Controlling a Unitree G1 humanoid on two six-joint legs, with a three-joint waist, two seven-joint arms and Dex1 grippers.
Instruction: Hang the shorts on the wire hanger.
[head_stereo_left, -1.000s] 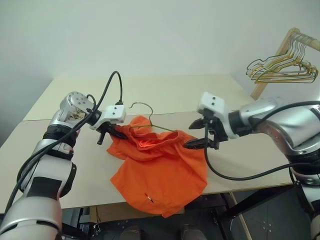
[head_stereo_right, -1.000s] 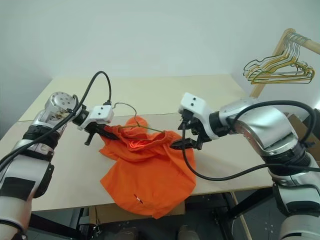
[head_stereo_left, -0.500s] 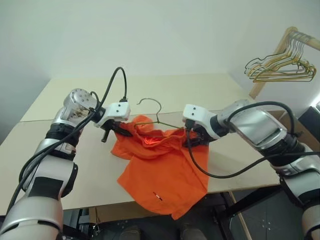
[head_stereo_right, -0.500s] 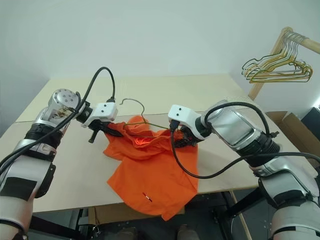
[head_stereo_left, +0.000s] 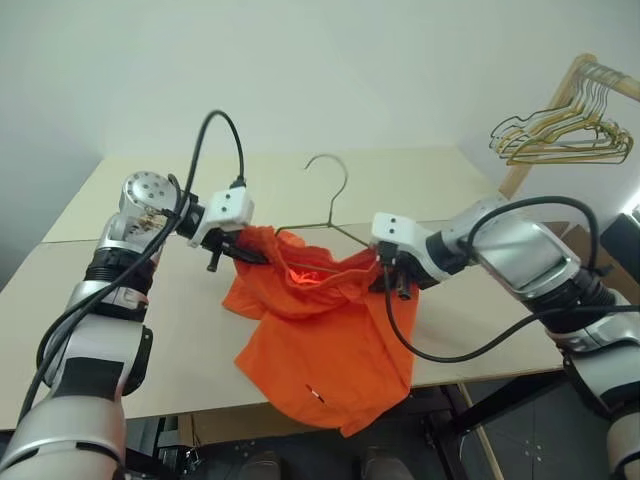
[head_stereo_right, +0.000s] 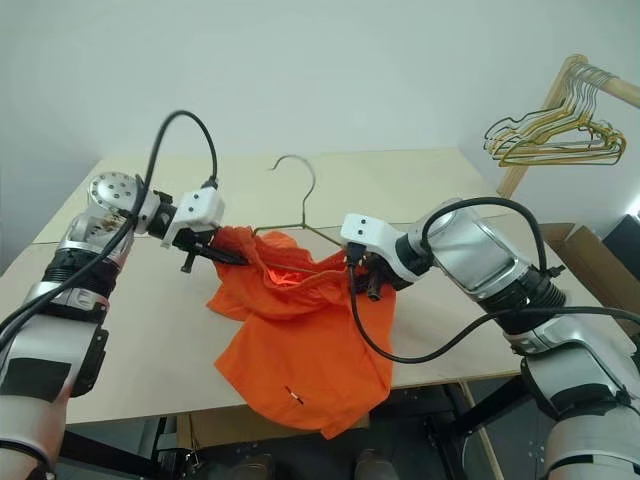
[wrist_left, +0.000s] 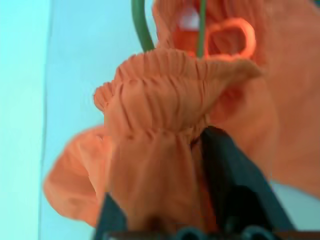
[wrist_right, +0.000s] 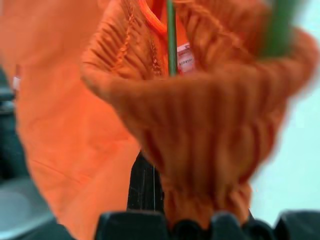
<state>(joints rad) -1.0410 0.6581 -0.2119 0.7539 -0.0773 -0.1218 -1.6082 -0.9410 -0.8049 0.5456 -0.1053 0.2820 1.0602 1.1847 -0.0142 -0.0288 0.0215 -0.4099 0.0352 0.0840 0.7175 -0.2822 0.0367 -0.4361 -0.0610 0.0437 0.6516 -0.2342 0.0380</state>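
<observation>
Over the near edge of a pale worktable (head_stereo_left: 120, 330), the robot holds the shorts (head_stereo_left: 320, 340) stretched between its two arms, the bright orange cloth sagging from a raised waistband and trailing past the table's front edge. The left gripper (head_stereo_left: 238, 256) has its two black fingers around a bunched fold of the gathered elastic on its side, with the cloth still caught between them. The right gripper (head_stereo_left: 388, 280) is clamped tight on the opposite part of the waistband. Between them, the wire hanger (head_stereo_left: 328, 200) stands upright, its curved hook rising clear above the cloth while its thin shoulders run down into the mouth of the shorts; both wrist views show the green wire passing inside the waistband. Pulling the elastic apart from two sides appears meant to keep the opening wide, so the hanger's frame can settle inside and carry the garment. The job looks well along but unfinished, since the shorts rest partly on the table. A bunch of spare hangers (head_stereo_left: 560, 140) dangles from a wooden rack at the far right.
</observation>
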